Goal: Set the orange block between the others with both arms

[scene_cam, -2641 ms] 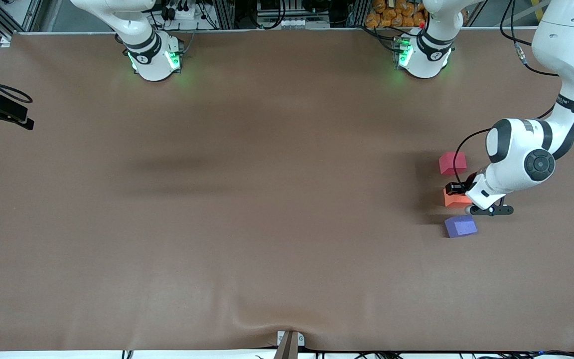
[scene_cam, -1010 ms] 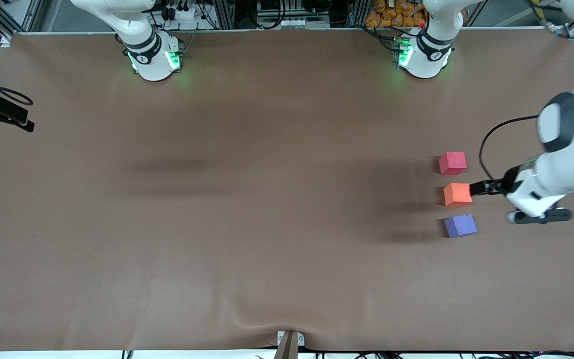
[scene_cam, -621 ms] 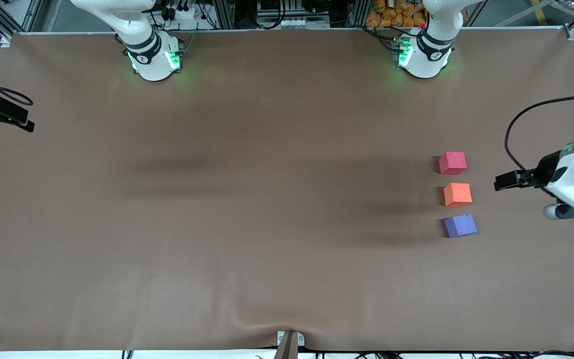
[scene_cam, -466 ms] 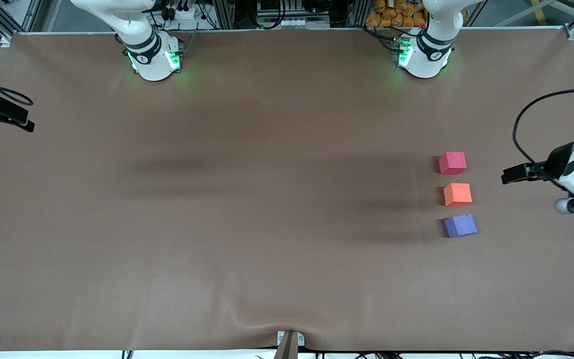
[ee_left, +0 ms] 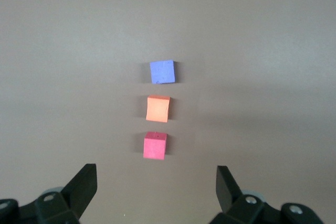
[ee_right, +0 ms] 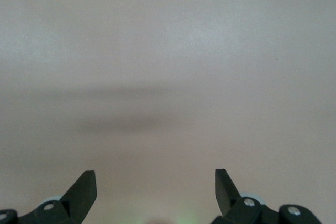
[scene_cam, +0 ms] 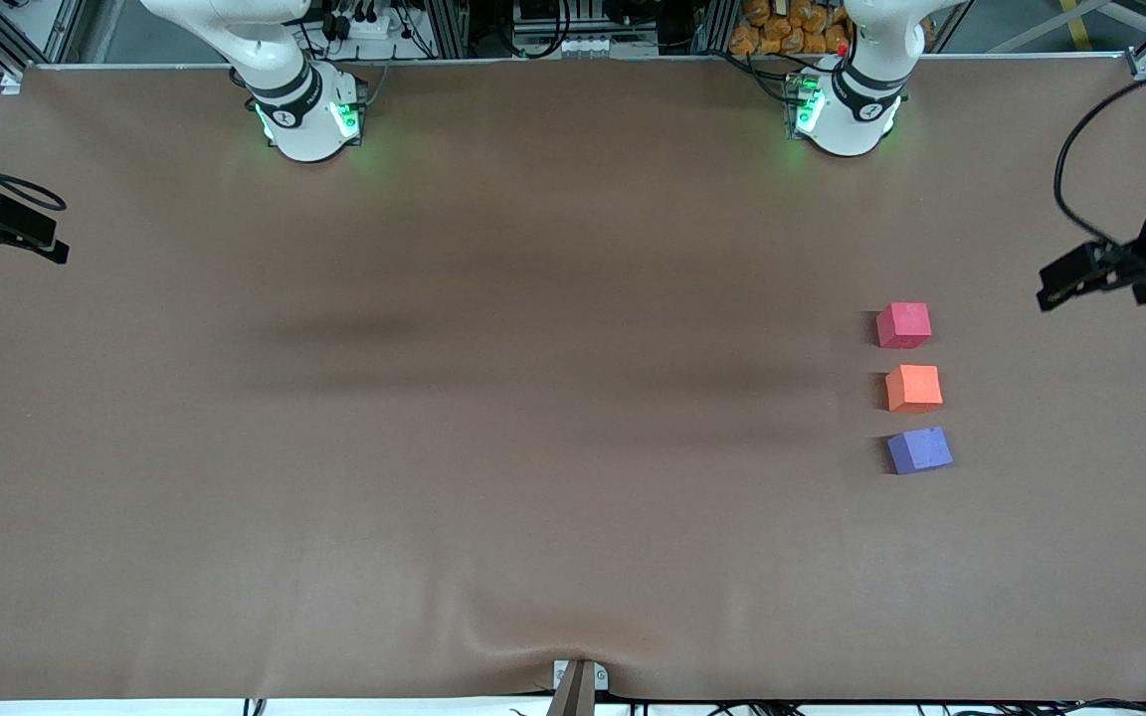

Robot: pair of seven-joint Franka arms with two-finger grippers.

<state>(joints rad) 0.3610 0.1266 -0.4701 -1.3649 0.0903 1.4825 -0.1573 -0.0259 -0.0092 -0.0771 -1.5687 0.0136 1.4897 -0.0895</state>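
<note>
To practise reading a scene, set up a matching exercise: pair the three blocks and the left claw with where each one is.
Things:
1. red-pink block
2. orange block
3. purple-blue block
4. left claw

Places:
A. nearest the front camera
B. in the air high above the table, open, holding nothing
C. middle of the row
D. farthest from the front camera

Pairs: 1-D, 2-C, 3-A, 4-B

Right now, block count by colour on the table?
red-pink block: 1
orange block: 1
purple-blue block: 1
Total: 3 blocks, in one row with gaps between them, orange in the middle.
</note>
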